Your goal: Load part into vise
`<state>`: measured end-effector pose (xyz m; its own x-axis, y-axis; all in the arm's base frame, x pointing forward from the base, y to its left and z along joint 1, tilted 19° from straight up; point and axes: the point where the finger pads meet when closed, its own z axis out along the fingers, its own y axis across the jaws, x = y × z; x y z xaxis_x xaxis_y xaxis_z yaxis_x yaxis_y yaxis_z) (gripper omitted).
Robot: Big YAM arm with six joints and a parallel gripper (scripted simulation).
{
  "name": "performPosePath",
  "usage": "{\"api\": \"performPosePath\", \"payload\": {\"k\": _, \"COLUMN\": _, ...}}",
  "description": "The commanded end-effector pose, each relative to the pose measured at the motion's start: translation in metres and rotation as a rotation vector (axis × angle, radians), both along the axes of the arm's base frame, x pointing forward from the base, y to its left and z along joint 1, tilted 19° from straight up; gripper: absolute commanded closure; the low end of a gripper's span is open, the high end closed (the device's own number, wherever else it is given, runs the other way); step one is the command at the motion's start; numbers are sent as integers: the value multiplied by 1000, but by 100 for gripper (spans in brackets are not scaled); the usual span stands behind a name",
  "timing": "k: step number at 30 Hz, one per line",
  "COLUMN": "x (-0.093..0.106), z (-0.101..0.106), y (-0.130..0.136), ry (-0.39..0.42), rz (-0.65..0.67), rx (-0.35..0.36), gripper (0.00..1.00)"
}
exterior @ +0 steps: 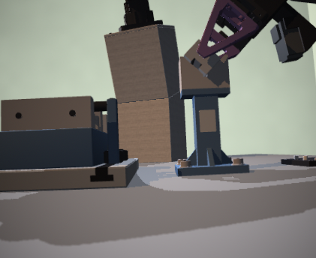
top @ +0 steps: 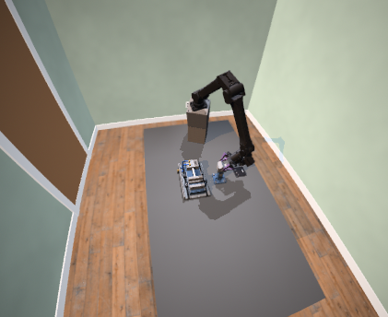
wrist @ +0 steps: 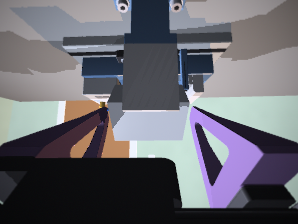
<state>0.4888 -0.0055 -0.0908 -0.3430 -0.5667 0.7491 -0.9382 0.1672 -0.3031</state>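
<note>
The part [exterior: 201, 68] [wrist: 150, 127] lies tilted in the V-block [exterior: 188, 82] [wrist: 150, 75], its ends sticking out past the V-block in the wrist view. A dark notch shows on its left side in the exterior view. My gripper [top: 226, 163] [exterior: 215, 56] [wrist: 149, 112] is open, with one finger beside each end of the part and slim gaps in the wrist view. The vise [top: 194, 177] [exterior: 42, 150] stands beside the V-block, with a brown jaw block [exterior: 46, 114] on top. The bars and work stop cannot be made out clearly.
The V-block's blue post [exterior: 206, 133] stands on a bolted foot [exterior: 215, 169], close to the vise's base plate [exterior: 61, 181]. The arm's pedestal [top: 197, 126] [exterior: 143, 131] is behind them. A low black plate [exterior: 305, 162] lies at the right.
</note>
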Motion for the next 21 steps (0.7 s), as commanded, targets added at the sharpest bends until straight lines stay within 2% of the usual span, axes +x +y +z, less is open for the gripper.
{"api": "performPosePath", "payload": {"k": 1, "x": 9, "z": 5, "y": -3, "ry": -17, "rz": -2, "rx": 4, "gripper": 19}}
{"api": "performPosePath", "payload": {"k": 21, "x": 6, "z": -6, "y": -5, "ry": -6, "rz": -4, "rx": 1, "gripper": 19}}
